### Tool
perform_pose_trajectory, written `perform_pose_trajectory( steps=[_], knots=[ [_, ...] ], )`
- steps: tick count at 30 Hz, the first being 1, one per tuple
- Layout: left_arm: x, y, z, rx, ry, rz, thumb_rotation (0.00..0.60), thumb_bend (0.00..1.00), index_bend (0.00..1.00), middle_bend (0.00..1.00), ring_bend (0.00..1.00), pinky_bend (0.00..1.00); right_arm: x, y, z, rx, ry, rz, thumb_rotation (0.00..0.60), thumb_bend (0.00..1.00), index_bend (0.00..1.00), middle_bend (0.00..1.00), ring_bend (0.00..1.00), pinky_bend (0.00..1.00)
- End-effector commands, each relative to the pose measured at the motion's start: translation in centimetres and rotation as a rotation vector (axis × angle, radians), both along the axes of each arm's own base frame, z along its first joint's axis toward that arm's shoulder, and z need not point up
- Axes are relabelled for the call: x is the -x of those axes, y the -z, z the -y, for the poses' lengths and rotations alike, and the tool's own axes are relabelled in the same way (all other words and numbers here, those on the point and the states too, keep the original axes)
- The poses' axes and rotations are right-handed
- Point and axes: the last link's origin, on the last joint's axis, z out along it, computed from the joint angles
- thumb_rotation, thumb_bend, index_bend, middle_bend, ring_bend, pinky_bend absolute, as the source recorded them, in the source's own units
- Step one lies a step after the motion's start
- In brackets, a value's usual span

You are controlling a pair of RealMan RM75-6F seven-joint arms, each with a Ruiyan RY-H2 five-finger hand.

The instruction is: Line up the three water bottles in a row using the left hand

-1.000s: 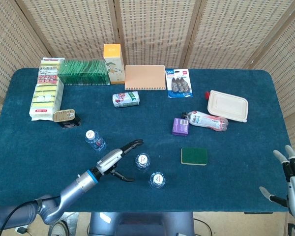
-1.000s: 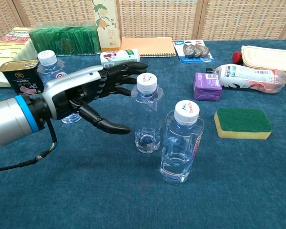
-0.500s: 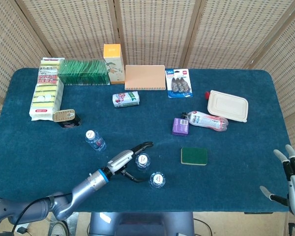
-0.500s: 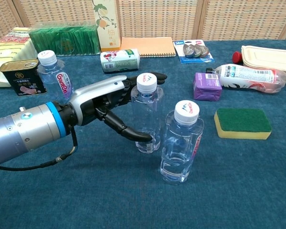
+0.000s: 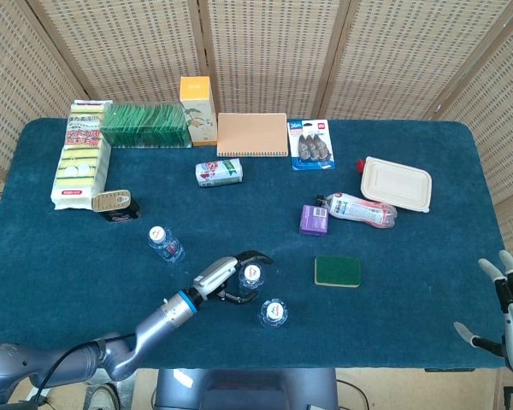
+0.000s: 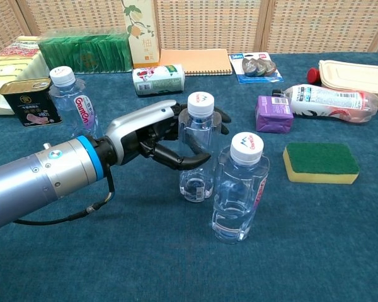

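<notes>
My left hand [image 6: 157, 135] wraps its dark fingers [image 6: 195, 158] around the middle clear plastic water bottle with a white cap [image 6: 197, 148] and grips it. The bottle stands up near the front of the dark blue cloth table [image 5: 427, 282].

A second clear water bottle with a white cap [image 6: 240, 187] stands just beside it at 4 o'clock, very close to my fingers. The third clear water bottle with a white cap and red label [image 6: 74, 106] stands apart at 10 o'clock, past my arm, next to a small dark tin can with a gold lid [image 6: 29, 102].

At 3 o'clock lie a green and yellow sponge [image 6: 320, 163] and a small purple box [image 6: 274, 114]. A clear bottle with a pink label [image 6: 327, 101] lies on its side beside a beige lunch box [image 5: 397, 184].

At 12 o'clock lie a small white and green can on its side [image 6: 158, 80] and an orange notebook [image 5: 252, 134].

My right hand [image 5: 511, 299] hangs at the table's right front corner with spread fingers, holding nothing.

Woven screens [image 5: 265, 51] stand behind the table.
</notes>
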Motion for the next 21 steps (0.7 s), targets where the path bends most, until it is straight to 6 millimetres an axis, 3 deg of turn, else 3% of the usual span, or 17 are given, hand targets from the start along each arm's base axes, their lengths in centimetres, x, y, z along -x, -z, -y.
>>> perform_pose_trajectory(
  steps=[1,9,15,21],
  knots=[
    [-0.1,0.0,-0.2,-0.017,-0.002,0.003,0.600,0.47,0.34,0.34,0.20,0.37,0.0,0.0,0.0,0.002,0.000,0.000,0.600,0.00,0.14,0.00,0.00,0.00],
    [-1.0,-1.0,-1.2,-0.080,-0.015,0.038,0.600,0.47,0.38,0.37,0.22,0.39,0.0,0.0,0.0,0.000,-0.002,0.001,0.600,0.00,0.14,0.00,0.00,0.00],
    [-3.6,-1.5,-2.5,-0.114,0.025,0.053,0.600,0.46,0.38,0.37,0.22,0.39,-0.2,0.2,0.0,-0.010,-0.006,-0.003,0.600,0.00,0.14,0.00,0.00,0.00],
    [-6.0,-0.7,-3.8,-0.115,0.038,0.029,0.600,0.47,0.38,0.37,0.22,0.39,-0.1,0.3,0.0,-0.011,-0.003,-0.003,0.600,0.00,0.14,0.00,0.00,0.00]
  ],
)
